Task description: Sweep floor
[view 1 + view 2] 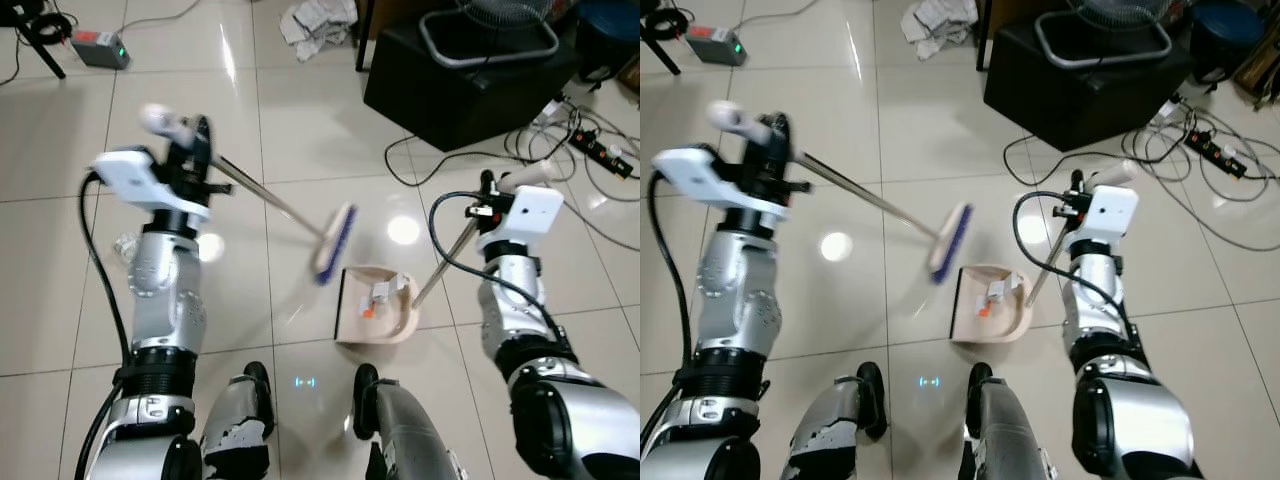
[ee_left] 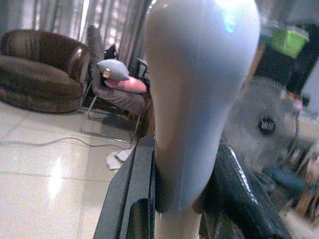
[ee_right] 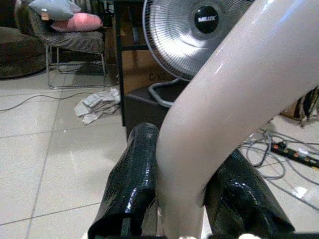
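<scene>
- Left gripper (image 1: 192,150): raised at the left of the scene, its 2 black fingers (image 2: 132,199) pinching the white grip of the broom (image 1: 335,243).
- Broom: metal shaft slants down and rightward; blue-bristled head blurred, just left of the dustpan's far edge.
- Right gripper (image 1: 497,190): at the right, 2 fingers (image 3: 132,179) clamped on the pale handle of the dustpan (image 1: 375,305).
- Dustpan: beige, on the tiled floor (image 1: 300,130) ahead of the robot's feet, holding a few small scraps.
- Far right: black box (image 1: 470,70), fan (image 3: 192,32), cables (image 1: 590,150).
- Far centre: crumpled cloth (image 1: 315,22).

Silver arms (image 1: 165,290), white wrist housings (image 1: 532,210), black cables (image 1: 100,290), glossy black fingers (image 3: 132,184).
</scene>
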Robot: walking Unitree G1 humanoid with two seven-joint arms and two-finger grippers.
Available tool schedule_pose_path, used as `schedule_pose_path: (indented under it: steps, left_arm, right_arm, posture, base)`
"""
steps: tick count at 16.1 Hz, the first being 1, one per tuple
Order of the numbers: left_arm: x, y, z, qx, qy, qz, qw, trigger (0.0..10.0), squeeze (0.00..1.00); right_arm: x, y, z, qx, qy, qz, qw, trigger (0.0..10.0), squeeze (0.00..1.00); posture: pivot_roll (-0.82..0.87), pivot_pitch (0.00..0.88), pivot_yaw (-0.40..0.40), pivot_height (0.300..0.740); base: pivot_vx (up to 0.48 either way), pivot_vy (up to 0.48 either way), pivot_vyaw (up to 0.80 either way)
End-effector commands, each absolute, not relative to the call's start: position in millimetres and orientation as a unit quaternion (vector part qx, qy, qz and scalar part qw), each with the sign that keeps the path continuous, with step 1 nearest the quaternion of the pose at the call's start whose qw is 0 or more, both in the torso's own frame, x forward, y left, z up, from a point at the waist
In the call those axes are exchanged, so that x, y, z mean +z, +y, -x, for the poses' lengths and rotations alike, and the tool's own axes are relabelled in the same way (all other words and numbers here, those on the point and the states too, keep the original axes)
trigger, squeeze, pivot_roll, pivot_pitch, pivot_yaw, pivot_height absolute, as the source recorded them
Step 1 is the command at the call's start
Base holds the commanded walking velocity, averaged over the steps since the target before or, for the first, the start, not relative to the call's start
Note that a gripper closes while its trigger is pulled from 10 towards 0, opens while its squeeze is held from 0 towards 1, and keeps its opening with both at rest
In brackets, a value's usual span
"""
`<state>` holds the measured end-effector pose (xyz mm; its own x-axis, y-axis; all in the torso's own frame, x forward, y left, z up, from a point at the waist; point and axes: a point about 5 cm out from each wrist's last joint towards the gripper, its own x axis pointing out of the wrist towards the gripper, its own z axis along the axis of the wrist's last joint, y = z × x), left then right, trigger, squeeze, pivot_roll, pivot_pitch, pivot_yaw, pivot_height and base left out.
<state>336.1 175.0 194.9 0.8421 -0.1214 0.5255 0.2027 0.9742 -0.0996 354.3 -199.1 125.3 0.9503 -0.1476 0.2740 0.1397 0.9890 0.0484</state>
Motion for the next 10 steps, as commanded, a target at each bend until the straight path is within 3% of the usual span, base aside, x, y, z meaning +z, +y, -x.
schedule_pose_path:
  steps: [1,4,10]
  left_arm:
    - [188,178,-333,-0.064,-0.262,0.016,0.963,10.0,0.00]
    - [166,178,-330,-0.058,-0.232,-0.053,0.970,10.0,0.00]
    - [133,180,-327,-0.047,-0.177,-0.085,0.979,10.0,0.00]
  right_arm:
    - [112,-198,-349,-0.076,-0.115,-0.026,0.990,10.0,0.00]
    - [108,-195,-347,-0.072,-0.110,-0.026,0.991,10.0,0.00]
    - [104,-197,-345,-0.080,-0.106,-0.029,0.991,10.0,0.00]
  posture:
    - [0.08,0.220,-0.030,0.740]
    - [0.07,0.207,-0.027,0.740]
    - [0.06,0.202,-0.016,0.740]
  base:
    - [0.000,0.000,0.00]
    - [0.000,0.000,0.00]
    - [0.000,0.000,0.00]
